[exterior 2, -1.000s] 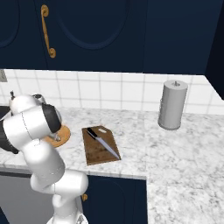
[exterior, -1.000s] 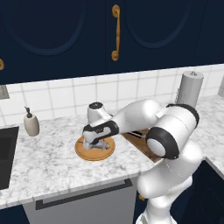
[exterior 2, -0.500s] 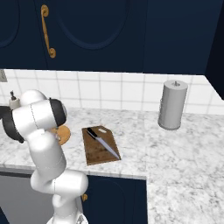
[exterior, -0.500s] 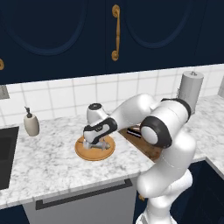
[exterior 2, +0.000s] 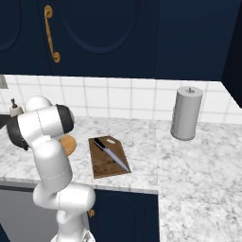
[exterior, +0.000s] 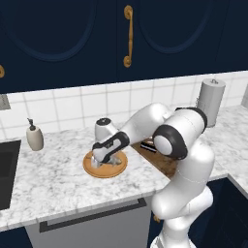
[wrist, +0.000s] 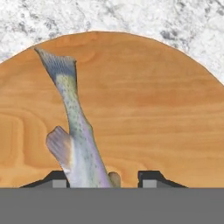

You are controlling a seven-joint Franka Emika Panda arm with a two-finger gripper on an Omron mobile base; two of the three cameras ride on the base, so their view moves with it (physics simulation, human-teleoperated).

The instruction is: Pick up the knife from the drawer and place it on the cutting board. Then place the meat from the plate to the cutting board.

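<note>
Dark finger tips (wrist: 58,180) of my gripper (wrist: 103,180) stand on both sides of the meat (wrist: 75,127), partly open. I cannot tell if they squeeze it, since one tip seems apart from it. I see the fish lying on the round wooden plate (wrist: 153,105), tail pointing away. From the right base view, the knife (exterior 2: 111,154) lies on the brown cutting board (exterior 2: 105,168), near the plate (exterior 2: 69,144). A grey paper roll (exterior 2: 186,113) stands well apart.

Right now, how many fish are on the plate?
1. The fish lies on the round wooden plate, its tail pointing away from the gripper. Its head end is hidden.
</note>
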